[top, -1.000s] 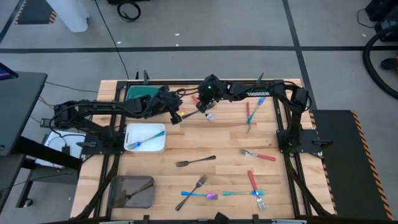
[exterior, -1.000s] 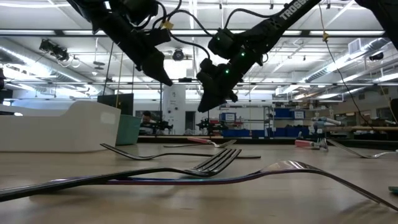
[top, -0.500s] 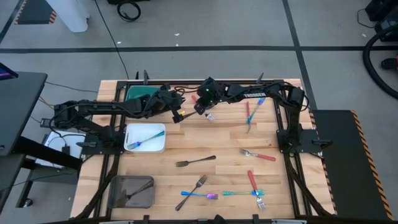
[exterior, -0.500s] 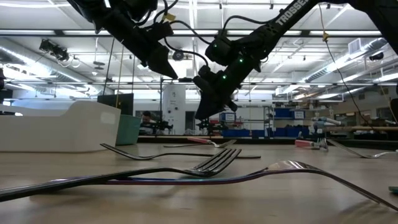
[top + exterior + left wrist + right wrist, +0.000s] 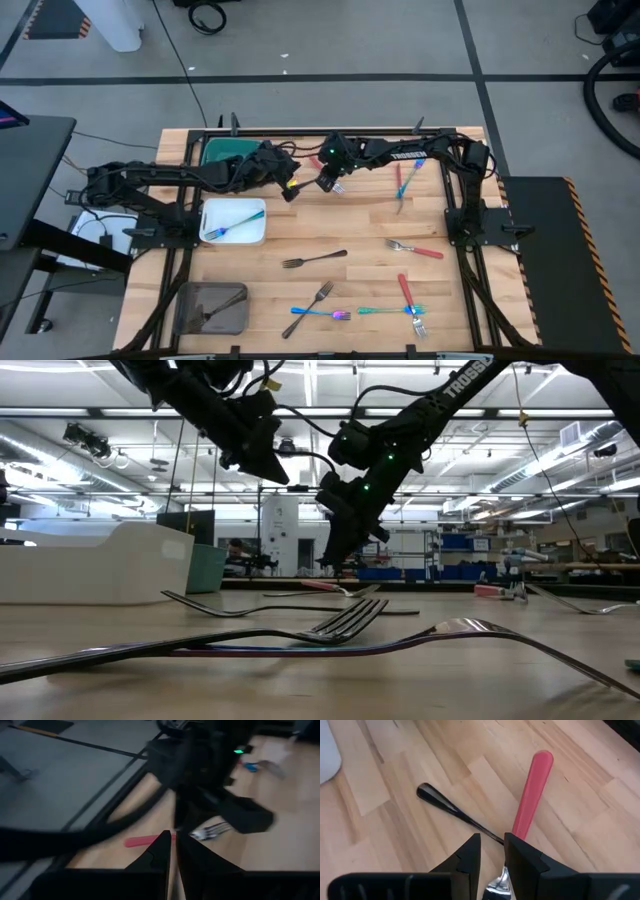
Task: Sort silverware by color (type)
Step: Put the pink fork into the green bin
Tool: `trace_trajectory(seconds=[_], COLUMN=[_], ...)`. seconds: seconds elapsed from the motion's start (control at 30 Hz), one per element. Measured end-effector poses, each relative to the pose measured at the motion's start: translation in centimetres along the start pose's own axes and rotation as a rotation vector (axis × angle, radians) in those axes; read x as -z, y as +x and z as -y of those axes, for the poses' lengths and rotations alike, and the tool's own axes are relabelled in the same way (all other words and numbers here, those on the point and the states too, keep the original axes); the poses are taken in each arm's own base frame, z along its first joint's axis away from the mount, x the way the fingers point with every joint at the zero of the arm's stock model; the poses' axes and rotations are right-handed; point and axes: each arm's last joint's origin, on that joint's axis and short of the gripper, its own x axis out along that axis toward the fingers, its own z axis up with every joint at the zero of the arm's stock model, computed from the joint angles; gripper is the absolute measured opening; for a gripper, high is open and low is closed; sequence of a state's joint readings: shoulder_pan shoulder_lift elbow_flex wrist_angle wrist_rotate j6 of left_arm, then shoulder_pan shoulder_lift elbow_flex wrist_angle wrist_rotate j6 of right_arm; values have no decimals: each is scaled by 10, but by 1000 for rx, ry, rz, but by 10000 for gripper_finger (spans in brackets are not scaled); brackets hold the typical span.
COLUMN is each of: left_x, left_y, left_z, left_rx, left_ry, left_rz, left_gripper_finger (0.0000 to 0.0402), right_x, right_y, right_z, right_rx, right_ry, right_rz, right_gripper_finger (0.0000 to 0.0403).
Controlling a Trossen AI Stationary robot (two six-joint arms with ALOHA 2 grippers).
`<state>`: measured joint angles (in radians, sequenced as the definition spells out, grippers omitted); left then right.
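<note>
With one iridescent fork (image 5: 228, 231) in the white tray (image 5: 253, 238) and a dark one in the grey tray (image 5: 190, 318), the right gripper (image 5: 327, 183), slightly parted and empty, is hovering over a red-handled fork (image 5: 530, 795) while most silverware is waiting on the worktop (image 5: 350, 225).

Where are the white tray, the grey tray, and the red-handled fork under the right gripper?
white tray (image 5: 256, 238): high view, on its right rim.
grey tray (image 5: 192, 325): high view, bare floor near its left corner.
red-handled fork (image 5: 532, 794): right wrist view, middle of its red handle.
</note>
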<state>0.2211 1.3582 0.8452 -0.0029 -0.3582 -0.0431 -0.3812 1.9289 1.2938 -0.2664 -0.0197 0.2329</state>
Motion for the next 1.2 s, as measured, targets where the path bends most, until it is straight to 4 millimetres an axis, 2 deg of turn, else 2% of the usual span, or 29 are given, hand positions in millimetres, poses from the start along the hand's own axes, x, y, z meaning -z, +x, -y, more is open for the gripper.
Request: trace_trajectory(seconds=[0.27,0.7,1.03,1.2], left_x=[1,6,12,13], left_y=[-8,-26,-36,-37], left_z=[23,58,75,76], left_rx=[131,256,312,317], left_ry=[-44,19,68,76], left_rz=[0,4,-22,-26], left_gripper_finger=[39,39,39,39], right_x=[-2,-3,21,25], right_y=[0,0,6,6], right_z=[2,-1,-10,-14], right_rx=[59,86,95,99], right_ry=[16,84,97,107], right_rz=[26,61,-31,-60], right_gripper_finger=[111,110,110,110])
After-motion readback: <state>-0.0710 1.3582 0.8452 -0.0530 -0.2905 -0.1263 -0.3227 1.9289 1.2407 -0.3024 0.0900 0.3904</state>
